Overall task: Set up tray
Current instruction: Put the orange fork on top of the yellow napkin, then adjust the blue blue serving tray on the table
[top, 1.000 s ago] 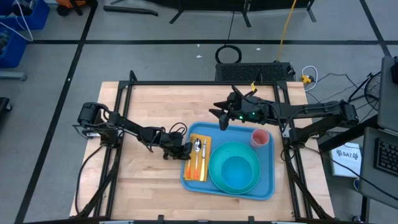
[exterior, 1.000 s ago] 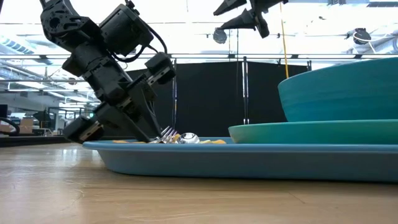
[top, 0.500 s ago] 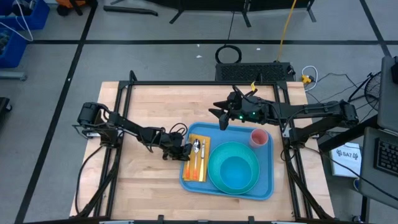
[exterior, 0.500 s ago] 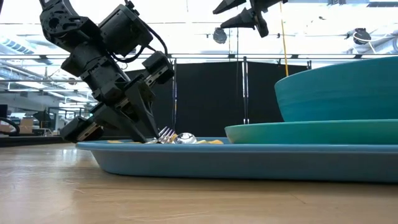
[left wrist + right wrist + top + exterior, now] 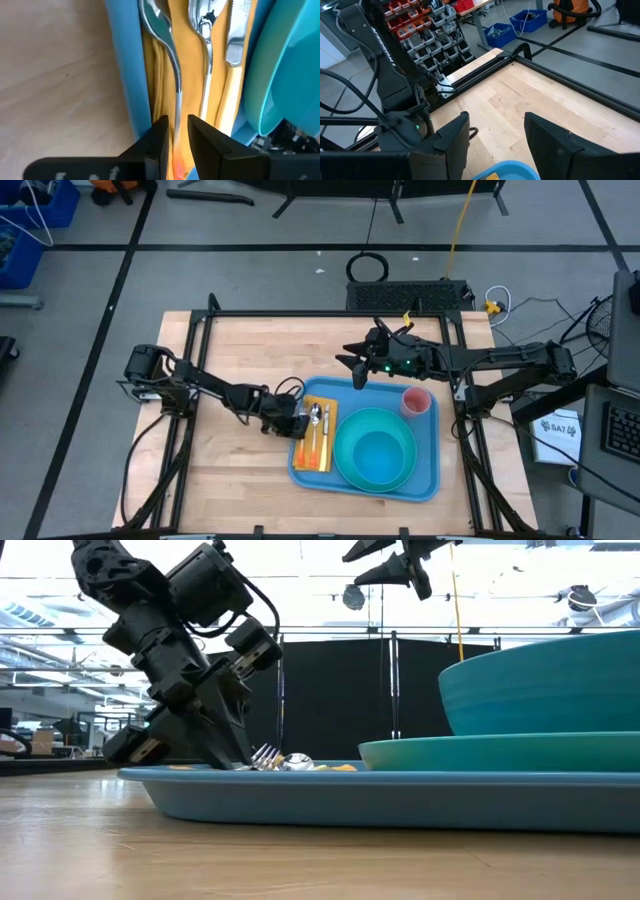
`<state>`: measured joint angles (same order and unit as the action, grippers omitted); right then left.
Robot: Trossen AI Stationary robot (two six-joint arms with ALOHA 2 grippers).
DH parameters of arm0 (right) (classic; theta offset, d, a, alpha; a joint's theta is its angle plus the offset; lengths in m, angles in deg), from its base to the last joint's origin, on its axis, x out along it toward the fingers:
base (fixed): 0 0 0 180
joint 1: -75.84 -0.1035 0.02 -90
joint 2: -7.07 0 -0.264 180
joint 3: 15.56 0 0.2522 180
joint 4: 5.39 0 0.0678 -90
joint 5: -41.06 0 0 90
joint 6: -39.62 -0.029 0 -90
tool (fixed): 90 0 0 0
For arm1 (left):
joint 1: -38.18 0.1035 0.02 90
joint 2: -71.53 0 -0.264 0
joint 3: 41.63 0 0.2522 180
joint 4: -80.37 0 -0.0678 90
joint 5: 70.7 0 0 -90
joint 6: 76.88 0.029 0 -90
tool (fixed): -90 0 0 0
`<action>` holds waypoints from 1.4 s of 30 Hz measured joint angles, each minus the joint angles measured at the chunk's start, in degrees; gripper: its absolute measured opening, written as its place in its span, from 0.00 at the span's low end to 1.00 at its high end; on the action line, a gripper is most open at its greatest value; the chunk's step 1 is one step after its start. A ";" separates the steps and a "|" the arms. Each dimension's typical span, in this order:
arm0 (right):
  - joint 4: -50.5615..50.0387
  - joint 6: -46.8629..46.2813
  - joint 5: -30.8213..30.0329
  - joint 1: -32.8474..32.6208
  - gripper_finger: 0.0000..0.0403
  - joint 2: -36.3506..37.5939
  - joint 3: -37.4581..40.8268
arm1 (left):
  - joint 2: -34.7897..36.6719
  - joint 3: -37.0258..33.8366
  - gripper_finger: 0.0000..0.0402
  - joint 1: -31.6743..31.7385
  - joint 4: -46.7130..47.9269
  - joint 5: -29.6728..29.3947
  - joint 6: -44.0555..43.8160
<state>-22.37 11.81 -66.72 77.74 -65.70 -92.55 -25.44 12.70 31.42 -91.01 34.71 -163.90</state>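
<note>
My left gripper (image 5: 176, 131) straddles the fork (image 5: 161, 40) handle narrowly at the tray (image 5: 125, 75) rim; lifting could drag the napkin (image 5: 190, 65) askew.

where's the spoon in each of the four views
High view: the spoon lies on the orange napkin at the blue tray's left end.
Low view: only its shiny bowl shows above the tray rim, just right of the left end effector.
Left wrist view: it runs from the top edge down, right of the fork between that end effector's fingers.
Right wrist view: not in it.
Shared landmark: the orange napkin.
</note>
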 joint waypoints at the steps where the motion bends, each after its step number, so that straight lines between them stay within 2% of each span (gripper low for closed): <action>1: 0.00 -0.01 0.00 0.00 0.45 -0.02 0.00 | 0.00 0.37 0.19 0.00 0.60 -0.13 -0.01; 4: -0.01 -0.02 -0.01 0.00 0.45 -0.37 0.00 | -0.03 1.42 0.19 0.13 1.37 -0.98 3.66; 15: 0.38 -1.48 0.85 -0.09 0.45 -0.92 -0.02 | -0.07 2.01 0.19 1.71 -1.01 -0.66 -0.08; 28: 1.70 -1.48 1.42 -0.09 0.45 -0.94 -0.02 | -0.07 2.15 0.19 3.05 1.43 -0.98 3.93; 37: 1.73 -1.48 1.42 -0.11 0.45 -0.94 -0.02 | -0.04 2.15 0.19 2.60 0.39 0.20 4.46; 42: 1.75 -1.48 1.42 -0.11 0.45 -0.91 -0.02 | 0.82 2.15 0.19 2.97 0.79 2.99 5.81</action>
<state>-20.62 10.32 -65.30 77.63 -66.61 -92.57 -24.62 14.85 34.39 -90.21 37.70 -158.10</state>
